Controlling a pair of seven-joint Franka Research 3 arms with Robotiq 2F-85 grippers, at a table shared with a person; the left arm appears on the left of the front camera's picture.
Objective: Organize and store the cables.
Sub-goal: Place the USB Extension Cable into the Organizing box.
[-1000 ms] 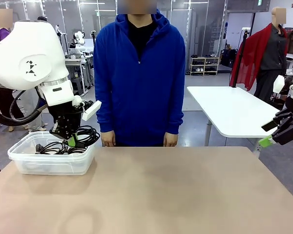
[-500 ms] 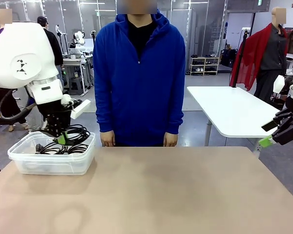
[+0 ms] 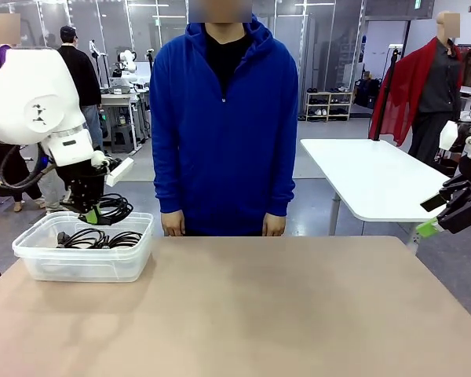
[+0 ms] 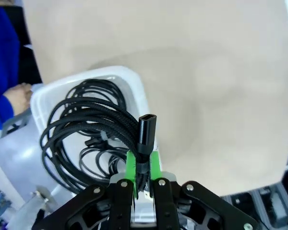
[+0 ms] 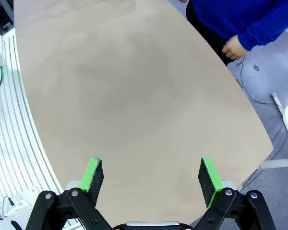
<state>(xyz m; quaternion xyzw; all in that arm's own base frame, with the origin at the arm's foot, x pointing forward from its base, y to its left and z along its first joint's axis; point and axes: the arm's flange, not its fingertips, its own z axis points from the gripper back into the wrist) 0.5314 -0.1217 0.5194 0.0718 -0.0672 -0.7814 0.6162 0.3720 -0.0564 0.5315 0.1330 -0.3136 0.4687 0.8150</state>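
The left gripper (image 4: 143, 168) has its jaws clamped on a coiled black cable (image 4: 93, 125), the green pads (image 4: 130, 165) pinching the bundled strands just below a black rectangular connector (image 4: 147, 132) that stands up between them. The coil's loops fan out to one side of the jaws and hang over a clear plastic bin (image 4: 134, 86). In the front view the left gripper (image 3: 88, 214) holds this coil (image 3: 114, 207) in the air just above the bin (image 3: 82, 263), clear of its rim. More coiled cables (image 3: 94, 239) lie inside the bin, black loops resting on its bottom. The bin sits on the counter (image 3: 243, 314) near its left edge, on the far side.

The right gripper (image 5: 151, 175) has its jaws spread wide with nothing between the green pads (image 5: 93, 172); it looks down on the bare tan counter (image 5: 134, 86) from above. In the front view the right gripper (image 3: 447, 212) hangs off the right edge of the counter, well apart from the bin.

A person in a blue hooded top (image 3: 224, 118) stands at the far side of the counter, arms down, hands (image 3: 273, 225) by the counter's far edge. In the right wrist view one hand (image 5: 232, 46) shows beside the counter's edge.
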